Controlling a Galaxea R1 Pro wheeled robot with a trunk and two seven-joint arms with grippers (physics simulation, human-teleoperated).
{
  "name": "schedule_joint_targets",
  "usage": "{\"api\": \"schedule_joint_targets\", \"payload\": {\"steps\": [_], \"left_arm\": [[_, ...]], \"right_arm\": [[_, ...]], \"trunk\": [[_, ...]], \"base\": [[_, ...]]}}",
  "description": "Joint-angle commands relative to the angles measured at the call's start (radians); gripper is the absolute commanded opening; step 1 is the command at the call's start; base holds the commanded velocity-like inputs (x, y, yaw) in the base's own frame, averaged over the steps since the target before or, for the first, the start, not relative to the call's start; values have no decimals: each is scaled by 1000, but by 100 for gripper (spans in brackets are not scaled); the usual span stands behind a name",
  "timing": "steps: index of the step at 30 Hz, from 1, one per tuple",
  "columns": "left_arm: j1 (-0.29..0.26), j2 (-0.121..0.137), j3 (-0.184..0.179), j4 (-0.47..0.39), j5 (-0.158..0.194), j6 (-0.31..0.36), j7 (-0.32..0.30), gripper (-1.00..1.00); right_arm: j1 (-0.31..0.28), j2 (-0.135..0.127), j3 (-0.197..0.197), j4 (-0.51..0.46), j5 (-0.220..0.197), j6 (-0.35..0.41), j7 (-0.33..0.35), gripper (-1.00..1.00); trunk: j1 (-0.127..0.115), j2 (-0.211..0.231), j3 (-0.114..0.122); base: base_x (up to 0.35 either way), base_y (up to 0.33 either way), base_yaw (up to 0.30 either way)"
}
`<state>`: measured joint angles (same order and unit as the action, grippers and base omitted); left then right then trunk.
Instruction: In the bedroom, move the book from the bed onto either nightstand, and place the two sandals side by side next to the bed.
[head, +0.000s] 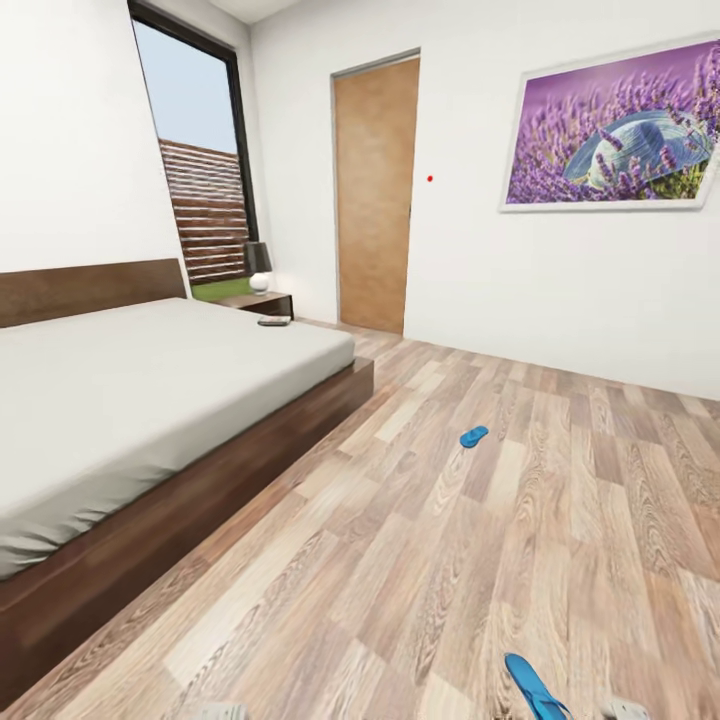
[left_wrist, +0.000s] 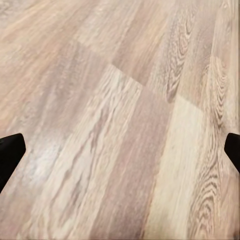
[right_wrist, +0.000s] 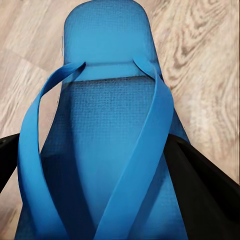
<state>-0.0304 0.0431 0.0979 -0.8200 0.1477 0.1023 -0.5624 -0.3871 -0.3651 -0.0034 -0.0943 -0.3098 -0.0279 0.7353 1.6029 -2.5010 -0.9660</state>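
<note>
Right gripper (right_wrist: 100, 165) is pinching a sandal (right_wrist: 107, 100) for carrying bedward; left gripper (left_wrist: 120, 150) is hanging spread, empty. Second sandal (head: 474, 436) is lying beyond the bed (head: 150, 400) corner (unpaired yet).

This is a bedroom in a home. A low bed (head: 150, 400) with a dark wooden frame and a bare grey mattress stands against a white wall (head: 70, 150). Beside its headboard is a dark nightstand (head: 262, 302) with a small lamp (head: 259, 266). A wooden door (head: 375, 195), a framed lavender picture (head: 612, 125) and a tall dark-framed window (head: 200, 170) mark the walls. The floor (head: 450, 560) is wood plank. Something small and dark, perhaps a book, lies at the mattress's far corner.
</note>
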Motion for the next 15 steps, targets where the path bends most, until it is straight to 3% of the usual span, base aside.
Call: {"api": "schedule_joint_targets", "payload": {"steps": [1, 6, 15], "left_arm": [[0, 0, 2, -1, 10, 11, -5, 100], [0, 0, 2, -1, 10, 10, -6, 100], [1, 0, 2, -1, 10, 10, -7, 100]], "right_arm": [[-1, 0, 0, 1, -1, -3, 2, -100], [-1, 0, 0, 1, -1, -3, 2, -100], [-1, 0, 0, 1, -1, -3, 3, -100]], "trunk": [[0, 0, -2], [0, 0, -8], [0, 0, -9]], "base": [[0, 0, -210], [0, 0, -176], [0, 0, -18]]}}
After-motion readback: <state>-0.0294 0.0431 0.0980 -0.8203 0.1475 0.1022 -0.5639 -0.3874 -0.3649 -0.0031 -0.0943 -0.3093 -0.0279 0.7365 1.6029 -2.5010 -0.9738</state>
